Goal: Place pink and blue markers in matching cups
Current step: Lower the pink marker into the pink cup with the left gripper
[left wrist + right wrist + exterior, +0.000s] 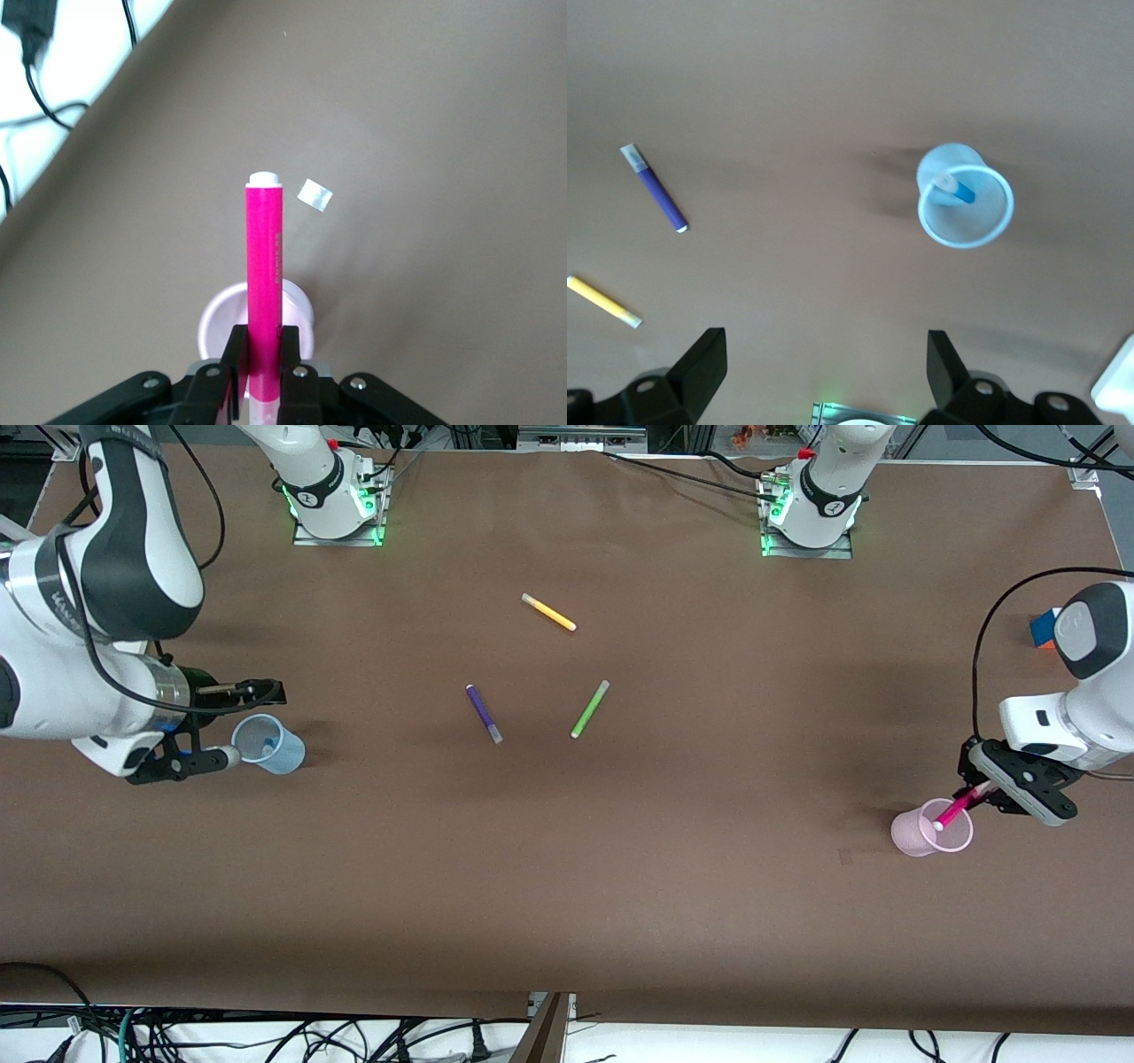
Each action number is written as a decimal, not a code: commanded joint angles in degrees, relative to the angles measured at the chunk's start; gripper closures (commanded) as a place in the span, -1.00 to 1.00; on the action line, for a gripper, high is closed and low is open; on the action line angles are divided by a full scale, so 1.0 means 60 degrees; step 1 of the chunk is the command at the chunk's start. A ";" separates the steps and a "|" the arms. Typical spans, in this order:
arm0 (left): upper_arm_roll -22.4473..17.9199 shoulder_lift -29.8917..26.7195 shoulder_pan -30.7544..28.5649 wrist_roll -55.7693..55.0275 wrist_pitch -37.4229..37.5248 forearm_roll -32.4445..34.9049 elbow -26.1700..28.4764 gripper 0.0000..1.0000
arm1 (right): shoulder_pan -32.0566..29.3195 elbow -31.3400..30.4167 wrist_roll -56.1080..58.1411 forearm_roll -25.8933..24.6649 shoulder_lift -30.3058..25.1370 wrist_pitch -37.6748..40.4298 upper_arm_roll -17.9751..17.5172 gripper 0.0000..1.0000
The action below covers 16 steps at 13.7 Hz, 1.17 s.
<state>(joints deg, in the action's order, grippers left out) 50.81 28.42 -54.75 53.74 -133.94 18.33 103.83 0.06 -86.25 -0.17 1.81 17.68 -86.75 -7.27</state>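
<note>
My left gripper (977, 791) is shut on the pink marker (959, 808) and holds it tilted, its pale end at the mouth of the light pink cup (908, 834), which stands at the left arm's end of the table. In the left wrist view the fingers grip the marker (264, 266) over the cup (301, 310). The blue marker (957, 189) stands inside the light blue cup (988, 199), at the right arm's end (288, 755). My right gripper (253, 722) is open and empty, over the table just beside the blue cup.
A purple pen (484, 713), a lime green pen (589, 708) and a yellow pen (548, 612) lie mid-table. A blue and orange block (1045, 627) sits by the table edge at the left arm's end. A small white piece (314, 195) lies near the pink cup.
</note>
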 commanded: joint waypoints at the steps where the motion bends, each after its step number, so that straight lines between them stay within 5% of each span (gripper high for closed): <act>1: 0.0247 0.0608 -0.0279 0.1485 -0.0936 -0.0286 -0.0078 1.00 | -0.0462 -0.1809 -0.0177 -0.0125 -0.2107 -0.0425 -0.0034 -1.00; 5: 0.0467 0.1941 -0.0849 0.3228 -0.1568 -0.0872 -0.0078 1.00 | -0.0859 -0.1797 -0.0148 -0.0579 -0.3532 -0.0104 0.0330 -1.00; 8: 0.0481 0.2409 -0.0982 0.3858 -0.1744 -0.1032 -0.0078 1.00 | -0.0874 -0.1140 -0.0075 -0.0463 -0.3577 0.0378 0.1033 -1.00; 13: 0.0876 0.3188 -0.1625 0.5336 -0.1686 -0.2760 0.0199 1.00 | -0.0655 -0.0757 -0.0235 -0.0477 -0.3460 0.0967 0.0977 -1.00; 16: 0.0906 0.3511 -0.1861 0.5824 -0.1657 -0.2762 0.0171 1.00 | -0.0610 -0.0610 -0.0207 -0.0447 -0.3299 0.0967 0.0977 -1.00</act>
<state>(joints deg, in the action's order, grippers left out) 54.23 47.94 -63.60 85.38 -143.99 3.27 104.50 -4.02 -92.30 -0.48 -0.89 -3.64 -82.48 -1.46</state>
